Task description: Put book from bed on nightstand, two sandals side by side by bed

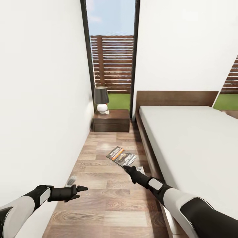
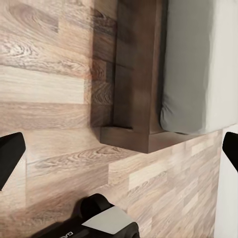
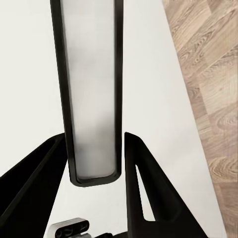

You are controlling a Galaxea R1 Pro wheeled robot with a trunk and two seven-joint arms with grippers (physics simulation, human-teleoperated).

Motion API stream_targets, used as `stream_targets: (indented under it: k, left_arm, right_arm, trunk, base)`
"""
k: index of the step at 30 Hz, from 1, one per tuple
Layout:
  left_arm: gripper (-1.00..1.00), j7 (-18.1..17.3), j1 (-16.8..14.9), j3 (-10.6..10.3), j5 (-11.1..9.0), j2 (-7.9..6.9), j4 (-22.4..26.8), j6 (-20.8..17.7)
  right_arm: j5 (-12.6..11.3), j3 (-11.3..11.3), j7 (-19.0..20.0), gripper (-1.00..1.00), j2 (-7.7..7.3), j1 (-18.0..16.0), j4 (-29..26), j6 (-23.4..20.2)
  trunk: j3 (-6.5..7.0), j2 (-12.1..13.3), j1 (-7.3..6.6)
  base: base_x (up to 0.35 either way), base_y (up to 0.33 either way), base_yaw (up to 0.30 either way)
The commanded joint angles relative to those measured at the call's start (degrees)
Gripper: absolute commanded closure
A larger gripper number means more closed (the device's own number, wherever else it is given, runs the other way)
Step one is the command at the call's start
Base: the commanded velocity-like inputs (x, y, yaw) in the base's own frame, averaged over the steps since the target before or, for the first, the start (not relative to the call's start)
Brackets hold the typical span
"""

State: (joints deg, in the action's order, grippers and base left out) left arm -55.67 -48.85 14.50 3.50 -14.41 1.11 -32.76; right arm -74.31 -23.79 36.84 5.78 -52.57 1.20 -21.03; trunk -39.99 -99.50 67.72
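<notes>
Where a narrow aisle of wood-plank floor [image 1: 109,185] runs between a white wall and the bed [image 1: 191,138], the head view shows the right gripper [image 1: 127,168] holding the book [image 1: 121,156] above the floor, short of the dark nightstand [image 1: 111,121] with its lamp [image 1: 101,99]. The left gripper [image 1: 82,189] hovers with its fingers open there. The left wrist view shows its fingers [image 2: 11,153] spread wide over the bed-frame corner. The right wrist view shows the book edge-on, clamped between black fingers [image 3: 144,188].

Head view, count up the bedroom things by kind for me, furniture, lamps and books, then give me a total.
Beds: 1, the bed along the right wall.
Nightstands: 1, the nightstand at the far end of the aisle.
Lamps: 1, the lamp standing on that nightstand.
Books: 1, the book held in the right gripper over the floor.
Total: 4
</notes>
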Motion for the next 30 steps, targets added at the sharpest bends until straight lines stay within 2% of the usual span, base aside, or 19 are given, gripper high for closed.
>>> stream_targets:
  k: [1, 19, 30]
  left_arm:
    - [-1.00, -0.13, -0.02, 0.44, 0.37, -0.01, 0.05, -0.46]
    - [-1.00, 0.12, -0.02, 0.44, 0.36, -0.01, 0.05, -0.46]
    - [-1.00, -0.05, -0.02, 0.44, 0.37, -0.01, 0.04, -0.46]
  right_arm:
    - [-0.65, -0.34, 0.16, 1.00, 0.02, -0.07, 0.12, -0.33]
    - [-0.62, -0.29, 0.16, 1.00, 0.02, -0.07, 0.12, -0.33]
    - [-0.64, -0.29, 0.22, 1.00, 0.02, -0.07, 0.12, -0.33]
  trunk:
    - [-0.06, -0.03, 0.01]
    - [-0.06, -0.03, 0.01]
    - [-0.06, -0.03, 0.01]
  base:
    - [0.163, 0.095, 0.000]
    - [0.164, 0.102, 0.000]
    - [0.164, 0.023, 0.000]
